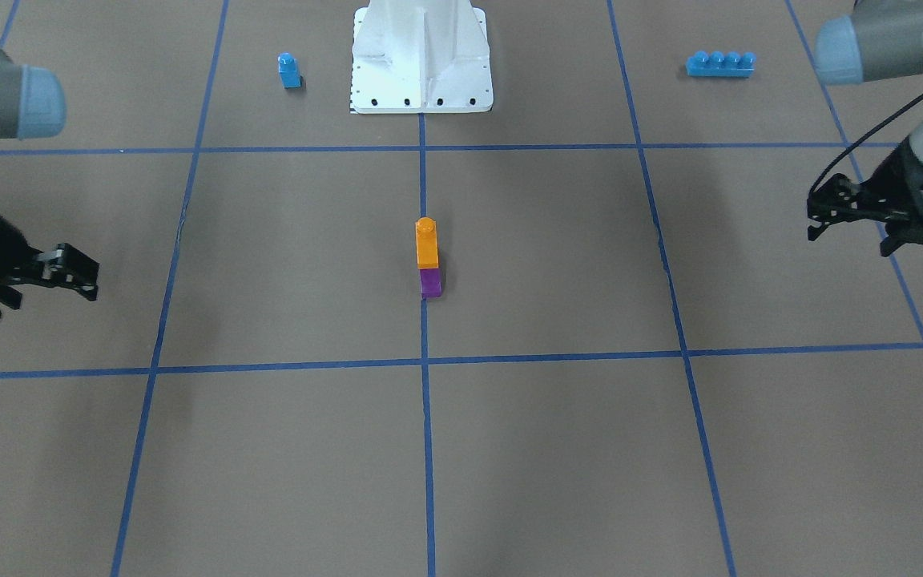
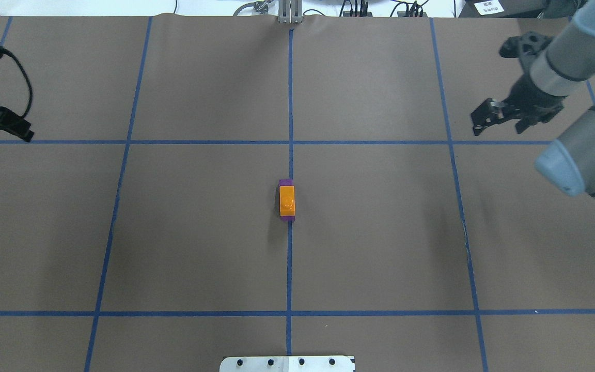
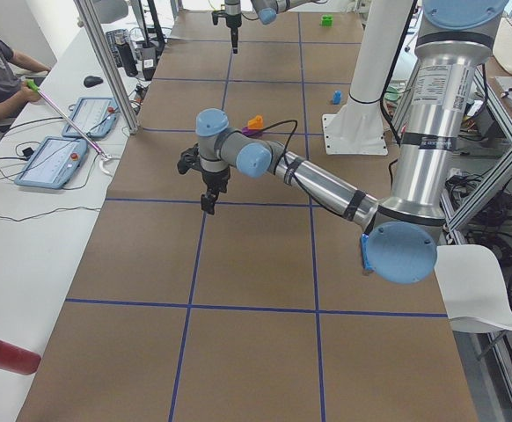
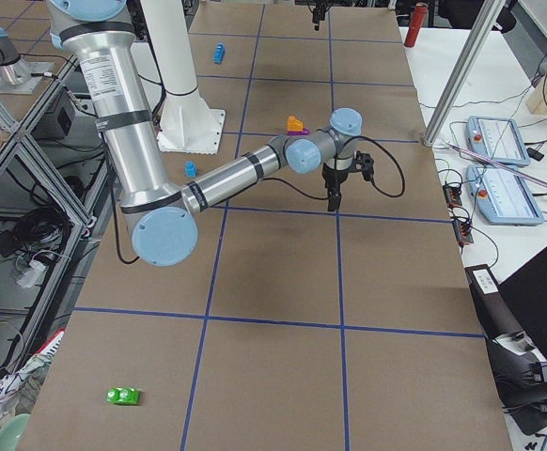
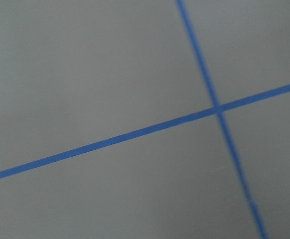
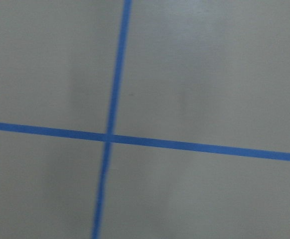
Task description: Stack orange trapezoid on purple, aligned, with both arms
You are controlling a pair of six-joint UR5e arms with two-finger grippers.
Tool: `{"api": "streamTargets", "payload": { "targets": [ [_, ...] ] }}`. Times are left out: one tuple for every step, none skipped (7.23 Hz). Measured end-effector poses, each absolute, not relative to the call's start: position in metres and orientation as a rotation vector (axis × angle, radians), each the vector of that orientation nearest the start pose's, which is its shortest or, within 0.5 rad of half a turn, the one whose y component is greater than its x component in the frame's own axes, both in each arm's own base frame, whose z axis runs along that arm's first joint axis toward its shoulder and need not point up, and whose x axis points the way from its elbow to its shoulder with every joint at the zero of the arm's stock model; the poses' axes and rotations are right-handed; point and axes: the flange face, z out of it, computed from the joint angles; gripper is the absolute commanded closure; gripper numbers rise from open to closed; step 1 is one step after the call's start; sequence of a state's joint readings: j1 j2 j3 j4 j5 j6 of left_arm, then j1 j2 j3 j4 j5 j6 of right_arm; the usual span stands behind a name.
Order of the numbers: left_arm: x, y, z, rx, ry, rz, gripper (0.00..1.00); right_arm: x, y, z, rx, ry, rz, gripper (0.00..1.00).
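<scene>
Checking fingers first: I read both pairs as spread w/ nothing btwn them. Left gripper (image 1: 850,240) and right gripper (image 1: 51,298) hang over opposite sides of the table (image 1: 670,449), each well apart from the blocks. Orange trapezoid (image 1: 427,244) sits on the purple (image 1: 430,282) at table centre on the middle tape line (image 1: 427,449), approx lined up, stud up, no finger touching.

Bright, even overhead light, no hard src. Only faint, diffuse shadows on table (image 1: 550,264); a short dark one hugs the orange trapezoid (image 1: 426,248). White base plate (image 1: 421,72) near blown out in front view. Both my wrist cams blurred: tape lines (image 5: 135,133) smeared, soft-edged. Fixed cams mostly sharp.
</scene>
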State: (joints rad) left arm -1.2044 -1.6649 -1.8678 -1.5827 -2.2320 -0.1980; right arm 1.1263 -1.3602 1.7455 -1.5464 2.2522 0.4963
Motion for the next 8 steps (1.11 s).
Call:
{"api": "streamTargets", "payload": {
  "targets": [
    [0.091, -0.511, 0.498, 0.179, 0.727, 0.296, 0.00, -0.128, -0.540, 0.502, 0.053, -0.767, -0.099, 0.00],
    [0.068, -0.510, 0.520, 0.161, 0.728, 0.274, 0.00, -0.080, -0.528, 0.534, 0.059, -0.763, -0.098, 0.00],
    [0.044, -0.509, 0.544, 0.142, 0.745, 0.258, 0.00, -0.043, -0.519, 0.556, 0.069, -0.760, -0.102, 0.00],
    [0.022, -0.506, 0.566, 0.134, 0.758, 0.257, 0.00, -0.021, -0.513, 0.572, 0.070, -0.757, -0.097, 0.00],
    [0.006, -0.503, 0.581, 0.132, 0.761, 0.257, 0.00, -0.009, -0.510, 0.583, 0.066, -0.755, -0.094, 0.00],
    [-0.002, -0.502, 0.589, 0.126, 0.759, 0.252, 0.00, -0.003, -0.508, 0.591, 0.064, -0.753, -0.102, 0.00],
    [-0.005, -0.500, 0.597, 0.114, 0.755, 0.242, 0.00, -0.001, -0.507, 0.596, 0.062, -0.750, -0.111, 0.00],
    [-0.007, -0.500, 0.603, 0.104, 0.753, 0.235, 0.00, 0.000, -0.506, 0.599, 0.061, -0.747, -0.115, 0.00]
  ]
}}
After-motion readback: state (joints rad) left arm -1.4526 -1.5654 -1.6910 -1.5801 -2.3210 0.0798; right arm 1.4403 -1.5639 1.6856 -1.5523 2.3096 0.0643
